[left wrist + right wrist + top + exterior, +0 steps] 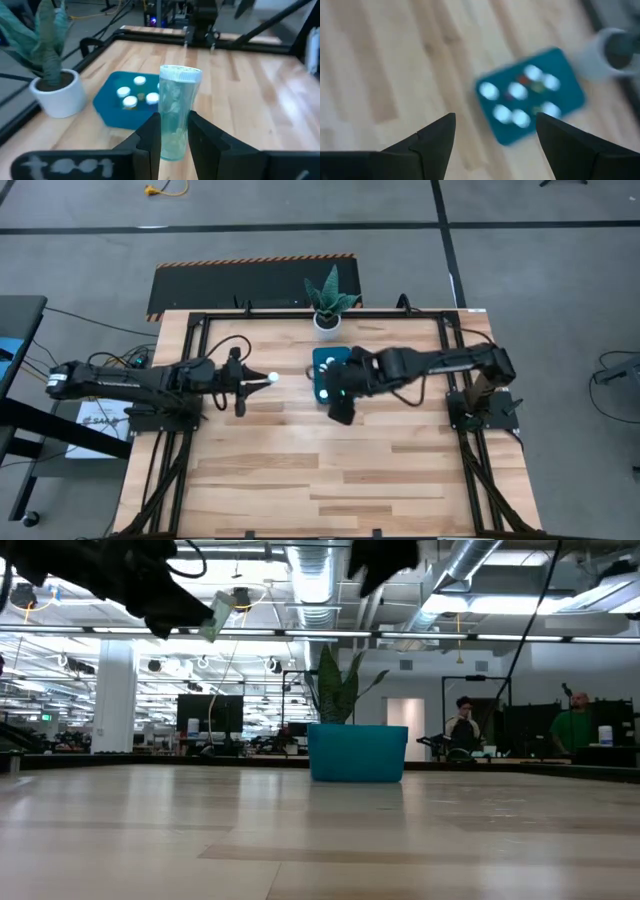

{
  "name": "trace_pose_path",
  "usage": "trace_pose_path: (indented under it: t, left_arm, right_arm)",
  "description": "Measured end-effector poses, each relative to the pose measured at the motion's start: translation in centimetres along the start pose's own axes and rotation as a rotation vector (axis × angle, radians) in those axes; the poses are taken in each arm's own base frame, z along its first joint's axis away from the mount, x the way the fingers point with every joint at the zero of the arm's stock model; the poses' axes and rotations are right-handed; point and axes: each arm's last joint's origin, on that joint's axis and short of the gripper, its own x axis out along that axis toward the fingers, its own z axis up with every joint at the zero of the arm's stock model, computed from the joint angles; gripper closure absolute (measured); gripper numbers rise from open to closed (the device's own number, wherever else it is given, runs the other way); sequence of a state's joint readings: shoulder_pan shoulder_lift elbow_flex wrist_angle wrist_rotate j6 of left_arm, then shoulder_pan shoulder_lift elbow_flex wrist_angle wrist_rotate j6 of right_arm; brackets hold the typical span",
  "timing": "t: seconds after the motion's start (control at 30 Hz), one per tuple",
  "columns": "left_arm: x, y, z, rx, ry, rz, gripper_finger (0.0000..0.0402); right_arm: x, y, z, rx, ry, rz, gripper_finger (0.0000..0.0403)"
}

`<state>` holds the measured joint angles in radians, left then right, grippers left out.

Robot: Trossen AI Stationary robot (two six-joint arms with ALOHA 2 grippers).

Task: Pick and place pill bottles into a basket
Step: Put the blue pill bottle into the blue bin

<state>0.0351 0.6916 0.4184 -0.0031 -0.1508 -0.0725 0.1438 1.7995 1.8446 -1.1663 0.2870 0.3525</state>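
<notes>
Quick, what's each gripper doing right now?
Left gripper: shut on a pill bottle.
Right gripper: open, empty, above the basket.

The basket (112,107) is teal-blue, and the pill bottles (129,101) lying in it show as white caps. The bottle (175,117) between the dark fingers (148,140) of the left gripper (172,137) has a pale, see-through greenish body under a white ribbed cap. The table (330,470) is light wood in plank stripes. The plant pot (60,95) is white, its leaves green (mottled lighter, as far as the blur allows). A black mat (250,280) has an orange-and-black striped edge.
</notes>
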Motion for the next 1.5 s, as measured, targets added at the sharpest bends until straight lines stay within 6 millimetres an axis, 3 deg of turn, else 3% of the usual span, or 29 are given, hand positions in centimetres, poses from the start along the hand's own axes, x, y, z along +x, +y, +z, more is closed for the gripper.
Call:
trace_pose_path:
  t: [0.27,0.43,0.57,0.77,0.87,1.13,1.33,1.5]
  left_arm:
    - [4.0,0.7,0.7,-0.106,-0.124,0.008,0.0333]
    - [6.8,1.3,0.1,-0.178,-0.167,0.018,0.0333]
    - [8.7,1.3,-0.1,-0.220,-0.186,-0.010,0.0333]
    - [11.5,0.4,2.2,-0.221,-0.213,-0.117,0.0333]
    - [12.4,0.1,3.4,-0.215,-0.234,-0.139,0.0333]
    - [13.2,0.4,4.6,-0.236,-0.258,-0.131,0.0333]
    - [13.2,1.3,4.7,-0.269,-0.264,-0.103,0.0333]
    - [13.2,1.7,4.8,-0.276,-0.267,-0.098,0.0333]
  right_arm:
    - [-1.0,2.8,-5.0,0.102,-0.013,-0.222,0.0133]
    - [-0.7,3.7,-8.8,0.253,-0.086,-0.255,0.0133]
    - [0.3,3.6,-9.8,0.300,-0.138,-0.214,0.0133]
    - [3.8,2.3,-10.3,0.373,-0.184,-0.251,0.0133]
    - [4.5,1.1,-10.0,0.423,-0.224,-0.319,0.0133]
    - [2.5,-1.1,-8.4,0.431,-0.408,-0.418,0.0133]
    - [1.4,-1.0,-6.6,0.462,-0.561,-0.356,0.0133]
    - [0.5,-1.0,-6.6,0.459,-0.579,-0.307,0.0133]
